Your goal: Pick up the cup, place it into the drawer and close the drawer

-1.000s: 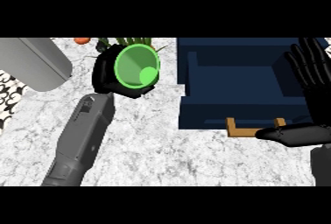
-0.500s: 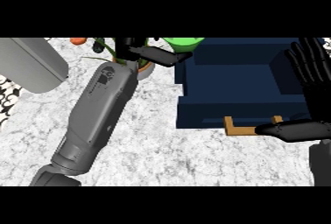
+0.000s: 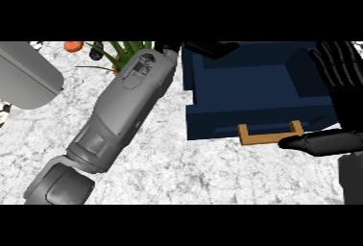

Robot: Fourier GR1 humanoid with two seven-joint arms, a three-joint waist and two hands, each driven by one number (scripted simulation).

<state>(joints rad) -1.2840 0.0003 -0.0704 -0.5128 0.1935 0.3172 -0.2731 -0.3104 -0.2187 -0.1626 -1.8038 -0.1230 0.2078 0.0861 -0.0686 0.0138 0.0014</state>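
Navy blue, the open drawer [image 3: 245, 91] fills the upper right of the frame, its wooden handle [image 3: 271, 134] facing the lower edge, over the white marbled counter [image 3: 177, 168]. The left hand [image 3: 205, 48] sits at the top centre, right at the drawer's far left corner; only a few dark fingers show under the top edge, so I cannot tell how far they are curled or whether they hold anything. The cup cannot be seen here; a thin green sliver at the top edge beside the fingers may be its rim, but that is only a guess. The right hand [image 3: 340, 86] rests open at the right edge, fingers up, its thumb lying just beside the handle.

The step in hand appears to be carrying the cup over the drawer and setting it inside. To do it well, the left hand should travel further toward the middle of the drawer, clear of the left wall, then lower before letting go, so the cup lands upright on the drawer floor. The grey forearm [image 3: 120, 115] crosses close to the plant [image 3: 120, 50] at the upper left, so any swing that way risks brushing the leaves.
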